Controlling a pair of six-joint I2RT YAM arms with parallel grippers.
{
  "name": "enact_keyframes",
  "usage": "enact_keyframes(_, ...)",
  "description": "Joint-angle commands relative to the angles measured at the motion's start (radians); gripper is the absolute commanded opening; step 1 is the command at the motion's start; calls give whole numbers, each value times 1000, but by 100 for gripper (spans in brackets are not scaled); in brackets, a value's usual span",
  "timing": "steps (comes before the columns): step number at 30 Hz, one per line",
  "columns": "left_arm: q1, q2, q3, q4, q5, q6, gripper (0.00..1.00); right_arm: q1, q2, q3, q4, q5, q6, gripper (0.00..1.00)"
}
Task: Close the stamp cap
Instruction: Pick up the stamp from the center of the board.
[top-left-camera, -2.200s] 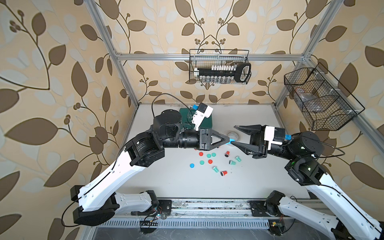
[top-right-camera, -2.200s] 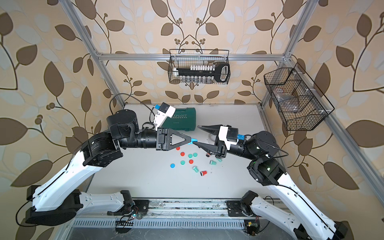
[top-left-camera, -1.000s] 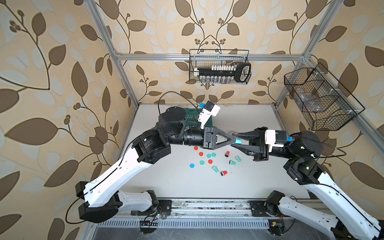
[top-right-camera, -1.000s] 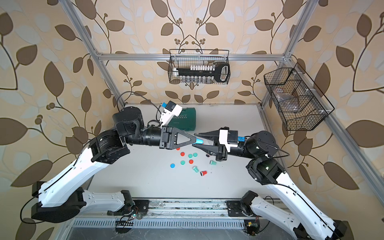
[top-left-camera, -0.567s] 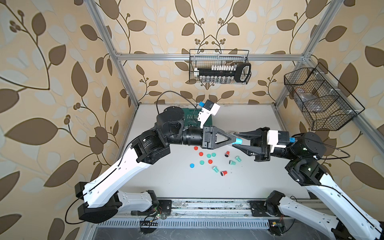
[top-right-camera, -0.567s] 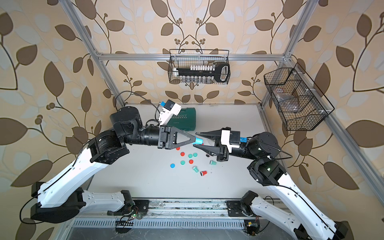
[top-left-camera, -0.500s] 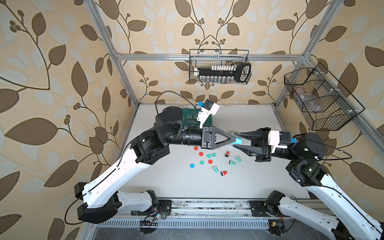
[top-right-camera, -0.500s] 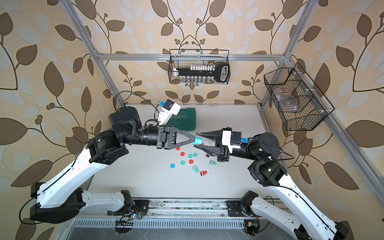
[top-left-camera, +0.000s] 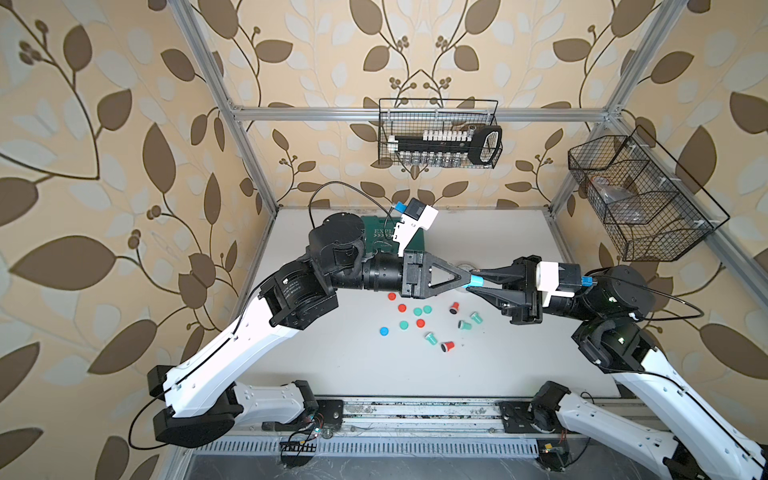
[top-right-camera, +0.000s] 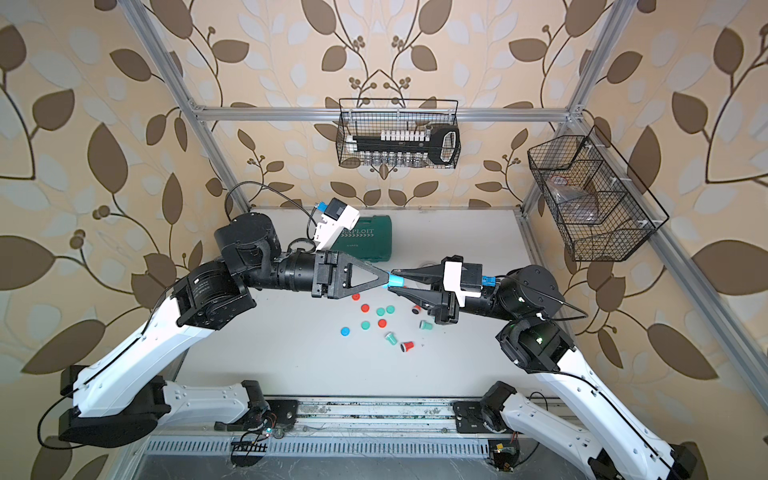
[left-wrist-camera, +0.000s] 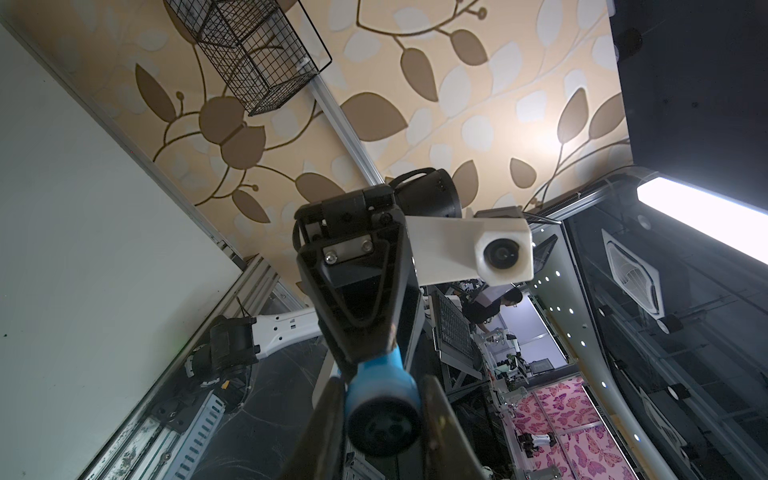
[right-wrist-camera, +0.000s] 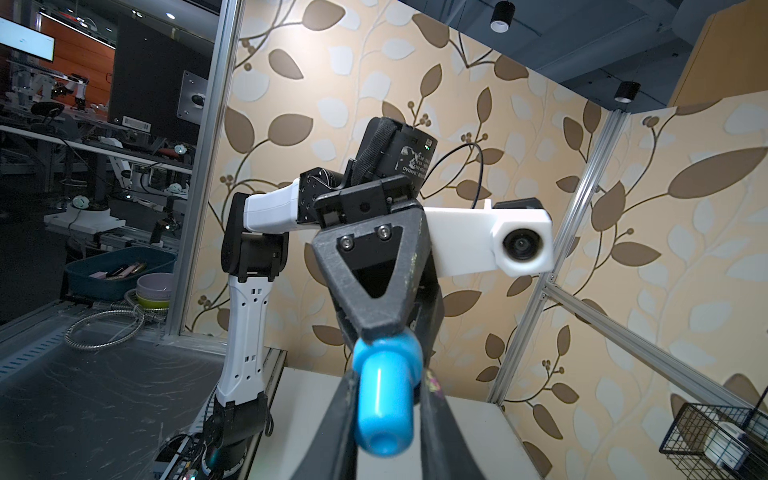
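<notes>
Leaf-patterned beige walls, aluminium frame, black wire basket on back wall, white tabletop.

Left arm and right arm: white moulded shells are joined by black cylindrical motor housings. Black triangular open-frame fingers are fastened by paired silver screws. White camera housing and black cable are fitted at each wrist.
</notes>
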Motion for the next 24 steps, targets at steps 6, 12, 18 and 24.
enact_keyframes(6,-7,0,8,51,23,-6,11,3,1,14,0,-14,6,24)
enact_keyframes(12,-7,-2,7,49,16,-6,11,5,-6,11,1,-9,2,19)
enact_keyframes(18,-7,-5,5,42,7,-5,10,5,-7,18,-16,-22,-7,2)
enact_keyframes(24,-7,-12,3,26,-15,3,19,5,-6,19,-37,-6,-11,0)
